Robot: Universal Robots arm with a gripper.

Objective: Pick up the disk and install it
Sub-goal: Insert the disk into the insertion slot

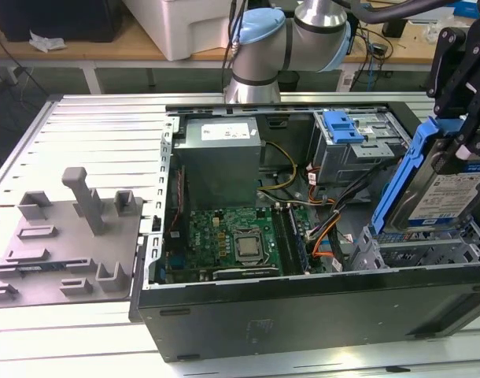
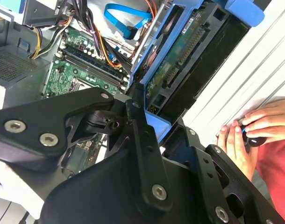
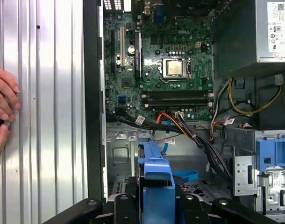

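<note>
In the exterior view my gripper is shut on the disk, a silver drive with a white and blue label in a blue plastic bracket. It hangs tilted, one end down, over the metal drive bay at the right end of the open computer case. The second wrist view shows the disk's green circuit-board underside in front of the black fingers. In the first wrist view the blue bracket stands edge-on above the bay floor.
Inside the case lie the motherboard, bundled cables, a grey power supply box and a drive cage with a blue tab. A grey fixture sits on the exterior view's left. A person's hands rest on the table beside the case.
</note>
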